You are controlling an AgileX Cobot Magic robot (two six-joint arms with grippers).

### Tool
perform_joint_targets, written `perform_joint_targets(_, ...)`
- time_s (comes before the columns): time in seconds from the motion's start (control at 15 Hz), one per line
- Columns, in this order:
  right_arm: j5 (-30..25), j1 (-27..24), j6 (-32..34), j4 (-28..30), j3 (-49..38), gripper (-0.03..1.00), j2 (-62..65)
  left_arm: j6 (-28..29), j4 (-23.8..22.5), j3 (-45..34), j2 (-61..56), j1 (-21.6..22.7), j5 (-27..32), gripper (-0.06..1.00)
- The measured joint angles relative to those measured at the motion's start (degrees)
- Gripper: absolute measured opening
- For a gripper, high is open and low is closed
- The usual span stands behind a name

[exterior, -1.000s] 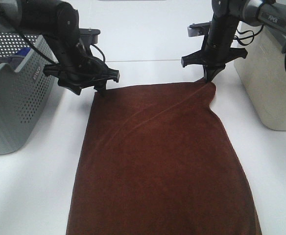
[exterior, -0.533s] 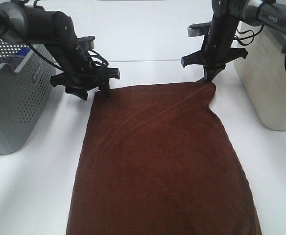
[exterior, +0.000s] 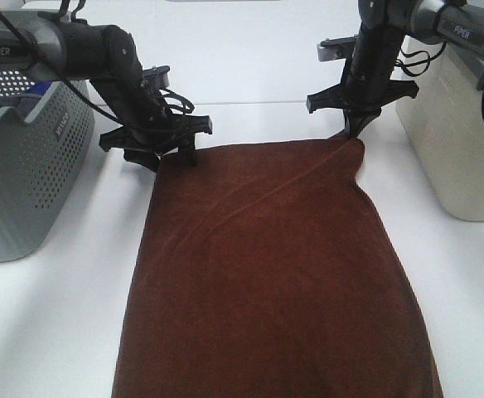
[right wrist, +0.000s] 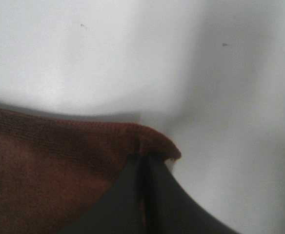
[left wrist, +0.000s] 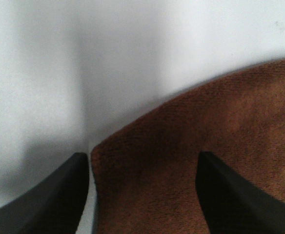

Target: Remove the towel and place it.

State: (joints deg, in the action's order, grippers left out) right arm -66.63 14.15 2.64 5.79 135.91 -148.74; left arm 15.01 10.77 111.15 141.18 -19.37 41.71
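Bright, even light washes the white table [exterior: 51, 315] around the towel [exterior: 275, 274] nearly to glare, leaving only faint shadows beside the towel's edges. Both wrist views are soft: the dark fingers [left wrist: 50, 204] at the towel's corner blur, and grey shadows spread beyond it.

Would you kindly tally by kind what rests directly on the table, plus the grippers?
towel: 1
basket: 1
beige box: 1
grippers: 2, the left gripper and the right gripper
Total: 5
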Motion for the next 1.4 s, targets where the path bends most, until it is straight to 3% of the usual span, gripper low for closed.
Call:
perform_joint_targets(0.2,0.1,0.0,-0.1,0.0,0.0,0.00,0.0,0.0,0.9,0.2,0.3,0.0,-2.1,0.62)
perform_joint_targets(0.67,0.1,0.0,-0.2,0.0,0.0,0.00,0.0,0.0,1.3,0.2,1.3,0.4,-15.9,0.62)
perform_joint_targets(1.2,0.1,0.0,-0.3,0.0,0.0,0.00,0.0,-0.7,0.9,0.8,-0.2,1.8,1.0,0.62)
perform_joint_targets(1.4,0.1,0.0,-0.3,0.0,0.0,0.00,0.0,-0.8,2.6,0.8,-0.2,1.8,1.9,0.62)
